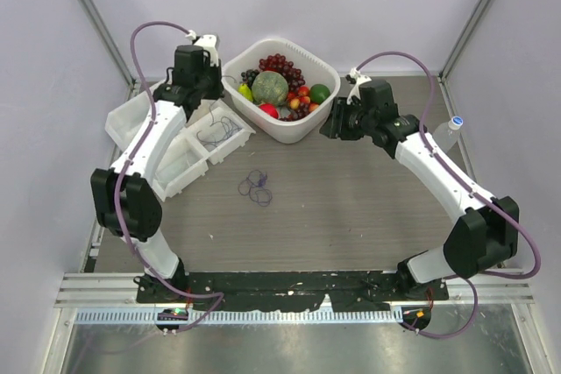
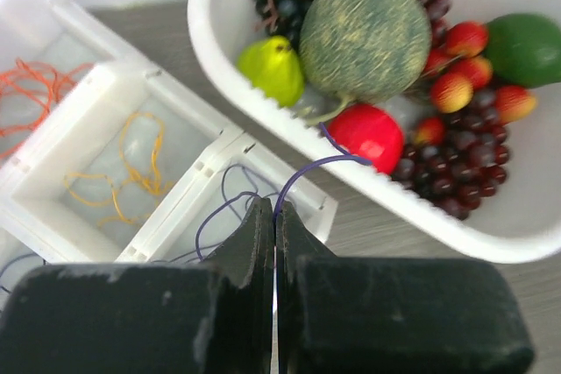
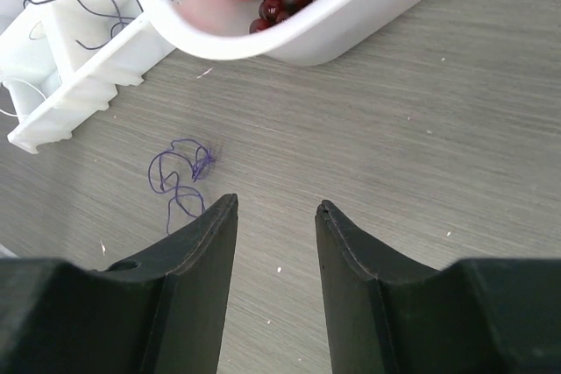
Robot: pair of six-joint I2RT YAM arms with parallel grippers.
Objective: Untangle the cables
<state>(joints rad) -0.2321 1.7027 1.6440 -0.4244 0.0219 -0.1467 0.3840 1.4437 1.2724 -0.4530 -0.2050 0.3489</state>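
With your left gripper [image 2: 275,216] pinching a purple cable [image 2: 308,164] above the white tray [image 2: 188,194], lower it fully into that compartment before releasing; your right gripper [image 3: 276,216] hangs spread near the purple tangle [image 3: 180,172].

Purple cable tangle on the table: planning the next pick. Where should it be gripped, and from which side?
Probably the dense knot at one end of the purple tangle, from straight above: the hair-thin loops lie flat on the table, so sideways jaws would catch nothing.
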